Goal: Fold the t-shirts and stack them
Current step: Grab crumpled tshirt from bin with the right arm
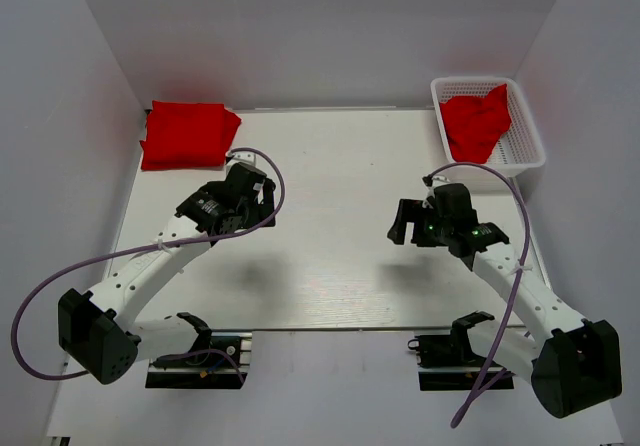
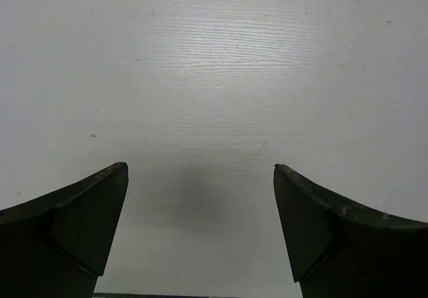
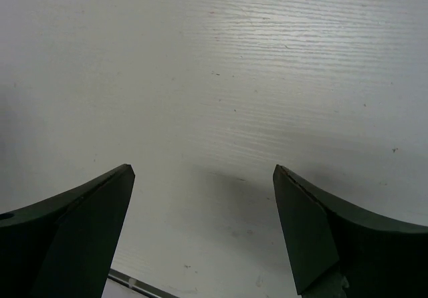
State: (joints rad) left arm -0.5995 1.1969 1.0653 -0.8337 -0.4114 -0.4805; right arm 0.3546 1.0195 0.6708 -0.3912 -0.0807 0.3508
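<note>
A folded red t-shirt (image 1: 188,134) lies flat at the table's back left corner. Another red t-shirt (image 1: 477,123) sits crumpled inside the white mesh basket (image 1: 529,151) at the back right. My left gripper (image 1: 262,194) hangs open over the table, just in front of the folded shirt and clear of it. In the left wrist view its fingers (image 2: 80,224) frame only white tabletop. My right gripper (image 1: 403,224) is open too, mid-table and below-left of the basket. Nothing lies between its fingers (image 3: 334,231) in the right wrist view.
White walls close in the table on the left, right and back. A purple cable (image 1: 60,296) loops off the left arm beyond the table's left edge, and another (image 1: 515,266) runs along the right arm. Both arm bases sit at the near edge (image 1: 330,328).
</note>
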